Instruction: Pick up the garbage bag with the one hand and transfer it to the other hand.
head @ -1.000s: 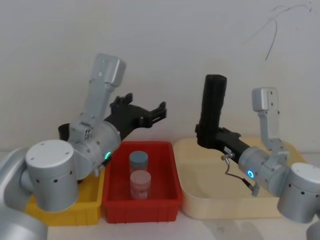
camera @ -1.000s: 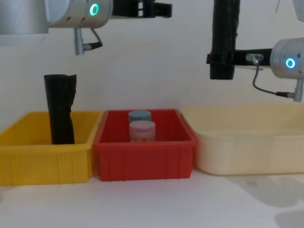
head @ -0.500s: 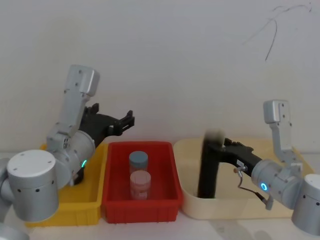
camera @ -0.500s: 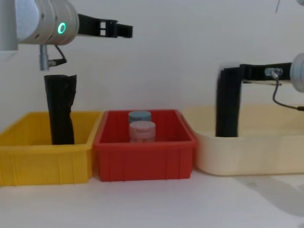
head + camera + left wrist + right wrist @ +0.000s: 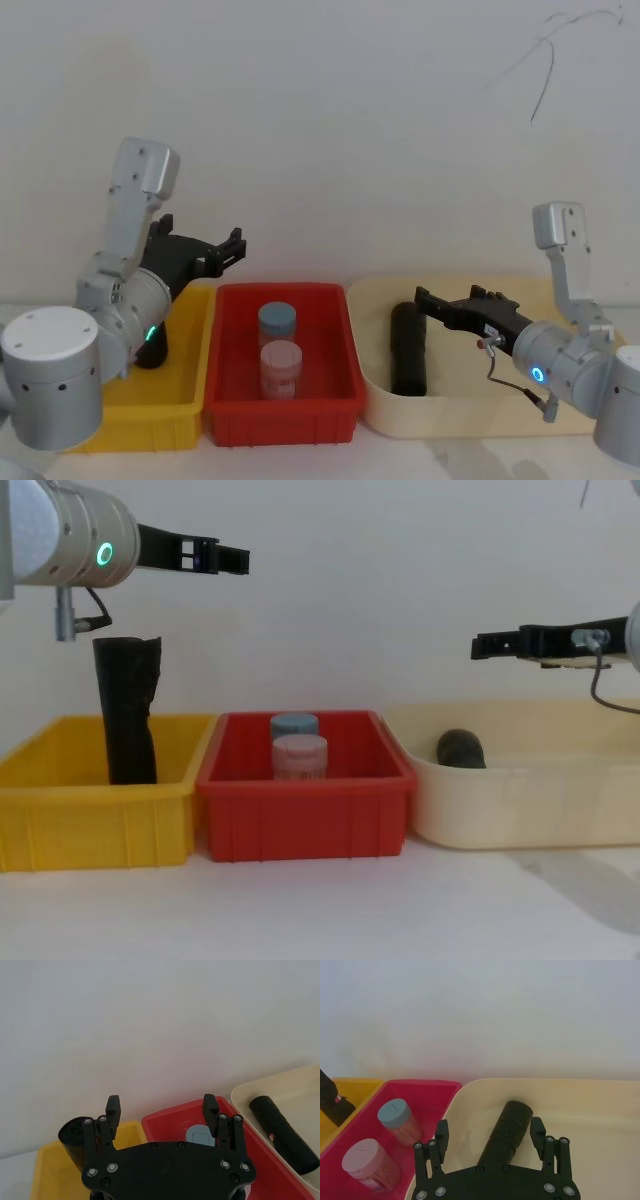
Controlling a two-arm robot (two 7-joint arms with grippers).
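The garbage bag [image 5: 407, 350], a smooth black roll, lies on its side inside the cream tray [image 5: 470, 412], at the tray's left end. The chest view shows it end-on as a dark disc [image 5: 460, 748]. The other hand, my right gripper [image 5: 440, 299] on the blue-ringed arm, hovers open just above the bag [image 5: 507, 1132] without touching it. The one hand, my left gripper [image 5: 228, 250] on the green-ringed arm, hangs open and empty in the air above the yellow bin [image 5: 120, 420].
A black roll with a ragged top [image 5: 128, 715] stands upright in the yellow bin. The red bin [image 5: 335, 405] between the yellow bin and the cream tray holds a blue-lidded jar [image 5: 277, 320] and a pink-lidded jar [image 5: 281, 365]. A white wall rises close behind.
The right gripper came down with the bag into the cream tray and let go; the bag now lies flat. The left gripper drew back left and lower.
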